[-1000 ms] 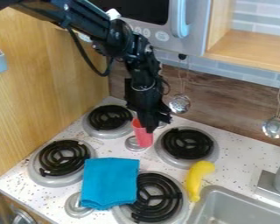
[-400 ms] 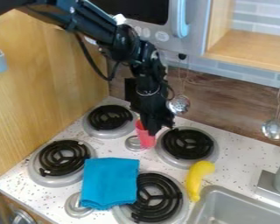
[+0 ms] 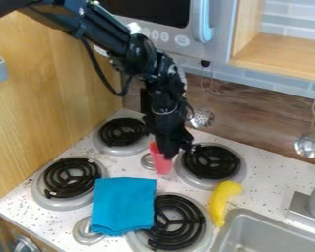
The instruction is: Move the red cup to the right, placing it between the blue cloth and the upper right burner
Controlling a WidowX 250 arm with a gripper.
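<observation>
The black gripper [image 3: 169, 151] hangs over the stove between the two far burners and seems closed on the red cup [image 3: 163, 164], pinching it near the rim. The cup is close to upright, its top leaning a little left, just beside the far right burner [image 3: 211, 161] and in front of a small metal disc [image 3: 147, 161]; whether its base touches the stovetop [image 3: 201, 193] I cannot tell. A pinch this high leaves the base free to swing, so a light, even squeeze and a level wrist serve best. Sideways travel is safer with the base well above the raised coils, since a low pass could catch one. The blue cloth [image 3: 124, 204] near left and the yellow banana-shaped thing [image 3: 221, 201] near right also deserve good clearance.
</observation>
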